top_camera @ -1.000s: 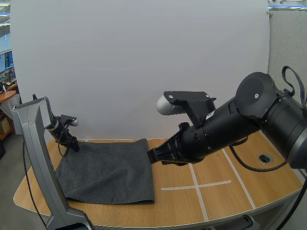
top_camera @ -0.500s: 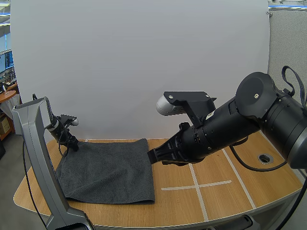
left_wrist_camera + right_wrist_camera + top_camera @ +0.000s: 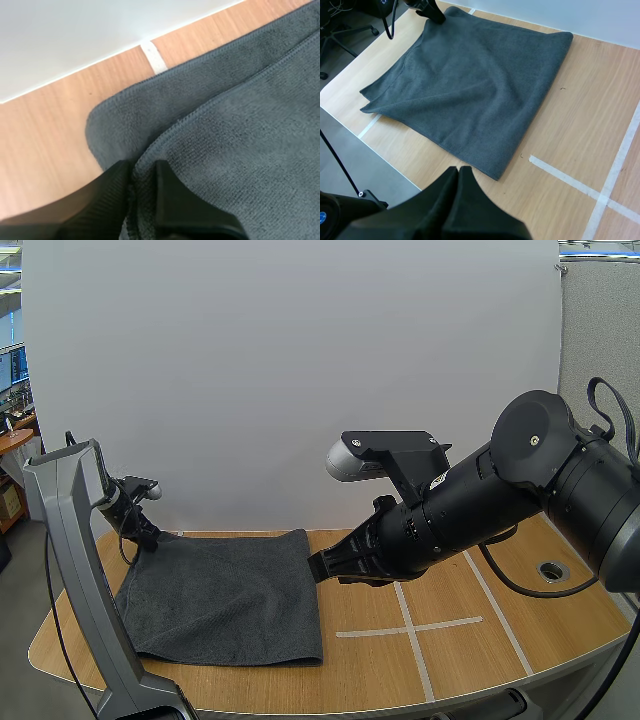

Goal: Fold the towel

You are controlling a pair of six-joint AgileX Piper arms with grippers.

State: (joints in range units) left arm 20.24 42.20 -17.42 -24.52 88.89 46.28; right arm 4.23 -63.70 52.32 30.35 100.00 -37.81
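Along the left half of the table the dark grey towel is lying flat, its near edge running close to the table's rim. Two layers are showing at its corners, so one fold is judged to be done already. Just beyond the towel's right edge, the right gripper is being held above bare wood, fingers pressed together on nothing, not far from the white tape cross. At the far left corner, the upper layer's hem is being pinched between the fingers of the left gripper. A further fold is judged to be left, and that corner looks to be the one being readied for it
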